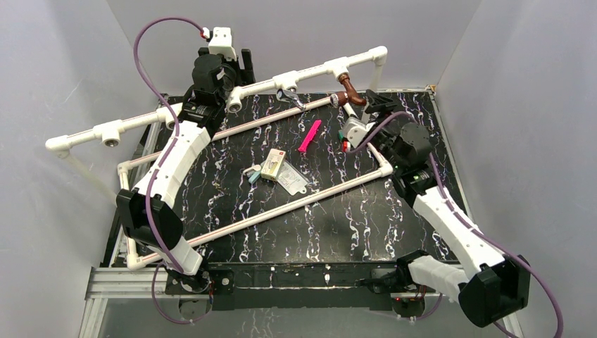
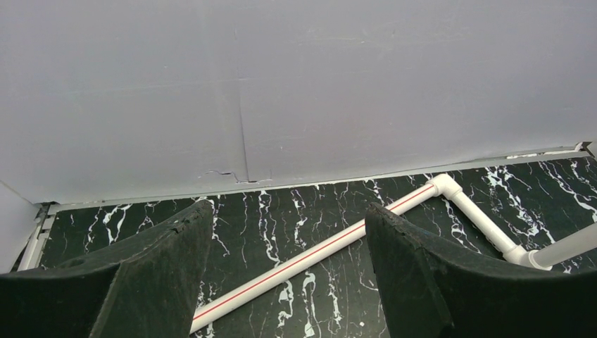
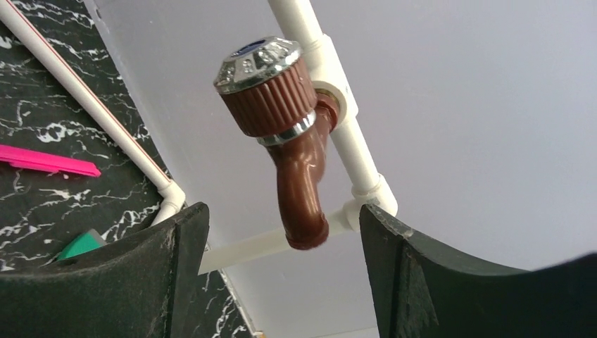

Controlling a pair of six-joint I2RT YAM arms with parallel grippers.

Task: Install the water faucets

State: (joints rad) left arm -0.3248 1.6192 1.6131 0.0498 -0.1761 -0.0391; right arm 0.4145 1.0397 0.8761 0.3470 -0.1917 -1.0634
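The dark reddish-brown faucet [image 1: 350,90] sits in a white tee socket [image 1: 342,68] of the back pipe, spout pointing right. In the right wrist view the faucet [image 3: 296,148] shows a ribbed knob with a silver cap. My right gripper [image 3: 281,211] is open, one finger on each side of the spout tip, not touching it; it also shows in the top view [image 1: 375,104]. The silver faucet [image 1: 290,97] hangs at the neighbouring tee socket [image 1: 285,80]. My left gripper [image 2: 288,208] is open and empty, raised at the back left [image 1: 245,67], facing the wall.
A white pipe frame [image 1: 281,204] runs across the black marbled table [image 1: 352,225]. A pink flat strip [image 1: 310,135], a small box [image 1: 272,165], a clear bag [image 1: 292,179] and a green-tipped item [image 1: 343,141] lie in the middle. Open tee sockets [image 1: 234,104] sit along the back pipe.
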